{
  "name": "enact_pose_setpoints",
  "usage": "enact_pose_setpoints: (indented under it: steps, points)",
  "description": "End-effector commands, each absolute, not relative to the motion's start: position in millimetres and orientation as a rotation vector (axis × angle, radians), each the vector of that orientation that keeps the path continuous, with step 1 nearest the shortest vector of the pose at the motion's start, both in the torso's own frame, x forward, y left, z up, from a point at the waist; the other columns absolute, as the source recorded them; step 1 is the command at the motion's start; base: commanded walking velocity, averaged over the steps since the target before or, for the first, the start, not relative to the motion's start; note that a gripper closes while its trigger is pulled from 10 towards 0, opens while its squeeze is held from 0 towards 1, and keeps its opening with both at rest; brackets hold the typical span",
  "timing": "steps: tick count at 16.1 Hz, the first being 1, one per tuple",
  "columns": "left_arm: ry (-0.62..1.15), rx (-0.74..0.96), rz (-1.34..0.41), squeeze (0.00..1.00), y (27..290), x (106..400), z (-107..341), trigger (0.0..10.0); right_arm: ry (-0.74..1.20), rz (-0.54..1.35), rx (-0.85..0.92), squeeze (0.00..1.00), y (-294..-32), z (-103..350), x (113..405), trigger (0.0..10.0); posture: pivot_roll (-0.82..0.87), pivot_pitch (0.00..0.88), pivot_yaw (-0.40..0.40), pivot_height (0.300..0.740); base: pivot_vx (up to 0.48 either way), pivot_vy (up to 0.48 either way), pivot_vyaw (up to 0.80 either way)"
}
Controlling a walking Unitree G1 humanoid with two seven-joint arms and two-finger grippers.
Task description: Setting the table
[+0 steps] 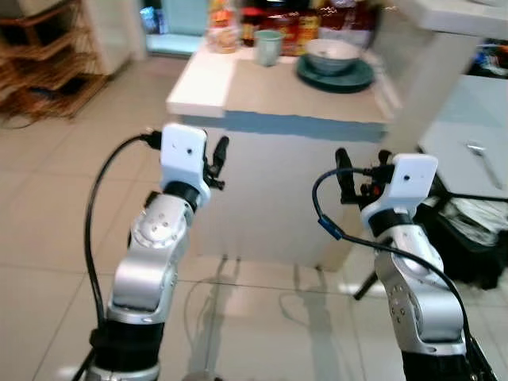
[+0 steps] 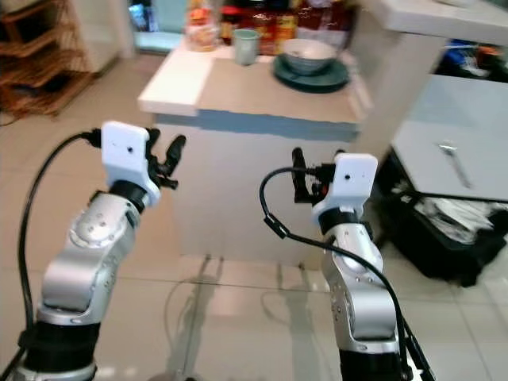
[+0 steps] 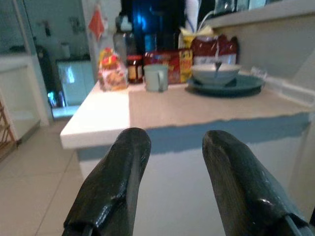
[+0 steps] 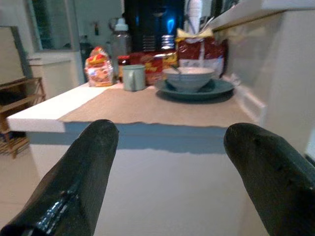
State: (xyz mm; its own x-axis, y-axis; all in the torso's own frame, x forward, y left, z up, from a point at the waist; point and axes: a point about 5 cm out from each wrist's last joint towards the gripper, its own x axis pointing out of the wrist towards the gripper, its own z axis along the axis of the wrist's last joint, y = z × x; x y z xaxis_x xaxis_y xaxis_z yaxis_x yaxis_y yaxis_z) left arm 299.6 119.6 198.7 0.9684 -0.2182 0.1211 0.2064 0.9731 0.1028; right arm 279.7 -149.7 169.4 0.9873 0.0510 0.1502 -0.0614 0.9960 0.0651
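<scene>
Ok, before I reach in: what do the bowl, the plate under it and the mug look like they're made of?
Bowl: likely glazed ceramic, pale grey-blue, with a soft sheen. Plate beneath it: same look, darker teal glaze, thick rim, probably stoneware. Mug: matte pale green, opaque; ceramic seems likely, though plastic can't be ruled out. Both grippers are open, short of the counter.

On the bench [image 1: 278,99], far side: a bowl [image 1: 332,54] sits in a plate [image 1: 336,77]; a cup [image 1: 268,46] stands just left — packets and jars [image 1: 278,20] line up behind.
</scene>
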Motion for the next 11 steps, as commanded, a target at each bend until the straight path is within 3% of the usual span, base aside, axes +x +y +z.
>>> enact_pose_setpoints:
  steps: [1,11]
  points:
    - [-0.151,0.082,-0.232,0.0,116.7,298.2,203.2,10.0,-0.171,0.043,0.075,0.0,-153.6,175.9,280.0,10.0,0.07,0.013,-0.047,0.74,0.469,0.0,0.0]
    - [-0.15,0.088,-0.227,0.0,119.5,302.5,206.3,10.0,-0.191,0.025,0.076,0.0,-160.2,181.4,280.7,10.0,0.06,0.045,-0.037,0.74,0.472,0.0,0.0]
